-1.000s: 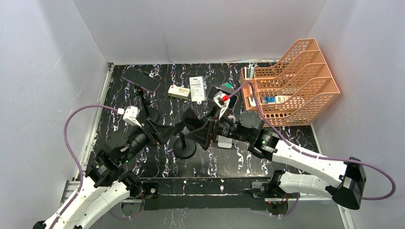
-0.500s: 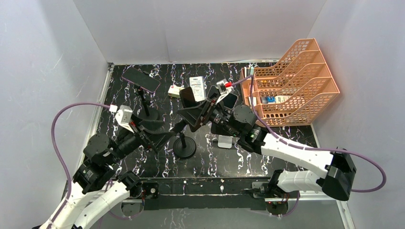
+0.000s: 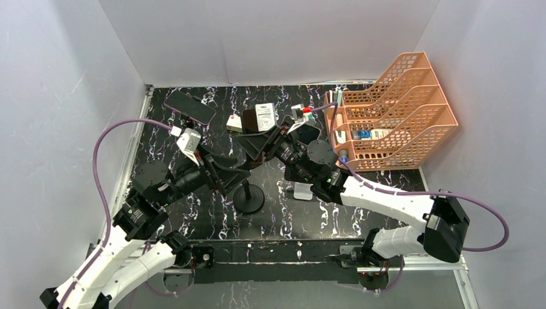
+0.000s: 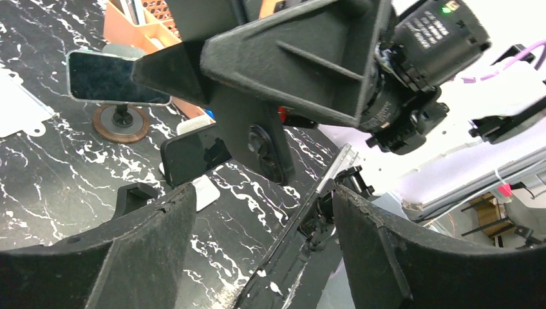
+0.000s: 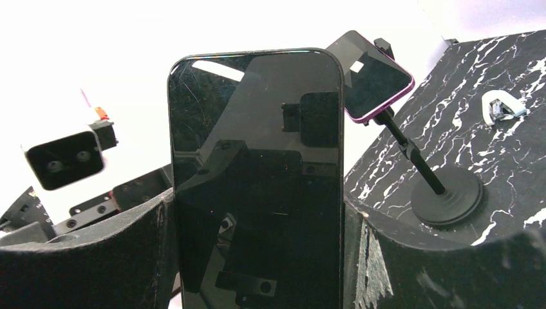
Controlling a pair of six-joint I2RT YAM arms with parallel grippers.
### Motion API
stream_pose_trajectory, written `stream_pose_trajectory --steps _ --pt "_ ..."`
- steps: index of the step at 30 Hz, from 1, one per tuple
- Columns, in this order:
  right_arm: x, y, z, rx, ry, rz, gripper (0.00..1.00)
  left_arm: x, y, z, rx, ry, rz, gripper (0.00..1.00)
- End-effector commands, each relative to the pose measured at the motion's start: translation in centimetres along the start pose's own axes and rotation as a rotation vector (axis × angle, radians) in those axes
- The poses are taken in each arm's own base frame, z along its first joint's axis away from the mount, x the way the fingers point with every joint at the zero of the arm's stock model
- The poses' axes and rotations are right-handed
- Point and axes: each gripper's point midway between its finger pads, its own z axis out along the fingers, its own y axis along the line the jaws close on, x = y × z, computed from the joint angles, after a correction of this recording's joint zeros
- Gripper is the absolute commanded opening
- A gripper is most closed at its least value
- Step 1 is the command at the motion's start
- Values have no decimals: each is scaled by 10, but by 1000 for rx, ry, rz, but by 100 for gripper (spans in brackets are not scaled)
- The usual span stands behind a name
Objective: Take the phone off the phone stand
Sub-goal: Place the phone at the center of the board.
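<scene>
The phone (image 5: 256, 180) is a black slab with a glossy dark screen, standing upright between the fingers of my right gripper (image 5: 257, 206), which is shut on its two long edges. From above, the right gripper (image 3: 261, 143) holds the phone (image 3: 252, 122) in the air, behind and above the phone stand (image 3: 248, 199), a black round base with a thin upright pole. My left gripper (image 3: 237, 168) hangs open just left of the pole's top. In the left wrist view its fingers (image 4: 154, 225) are wide apart, with the marbled table between them.
A purple phone (image 3: 188, 107) rests on a second black stand at the back left. Another phone (image 4: 116, 77) sits on a wooden-based stand, and one more (image 4: 193, 153) leans on a white holder. Small boxes (image 3: 265, 118) lie at the back. An orange file rack (image 3: 396, 109) fills the right.
My right gripper has carried the phone up and back, away from the stand's top. The left arm has risen and swung in toward the stand's pole, still open.
</scene>
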Motion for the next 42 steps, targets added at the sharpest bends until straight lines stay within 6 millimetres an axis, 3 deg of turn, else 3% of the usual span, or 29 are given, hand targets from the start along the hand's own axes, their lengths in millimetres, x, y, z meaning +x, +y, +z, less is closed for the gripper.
stream_pose_trajectory --steps 1,8,17,26,29,33,35,42 --pt "-49 51 7 -132 -165 59 1 -20 5 5 -48 -68 -2 73" --pt "-47 51 9 -123 -168 68 1 -31 7 14 -62 -102 -22 67" --pt "-43 51 12 -116 -162 85 1 -29 14 31 -83 -77 -56 44" --pt "-43 48 13 -81 -184 82 1 -27 19 35 -96 -72 -57 41" --pt "-42 48 15 -74 -187 78 1 -23 21 37 -103 -64 -55 28" --pt "-41 47 14 -66 -186 67 1 -22 23 36 -110 -63 -46 0" --pt "-40 45 12 -60 -182 62 1 -23 25 34 -118 -70 -41 0" --pt "-35 48 7 -71 -146 29 31 -23 32 25 -159 -95 -23 0"
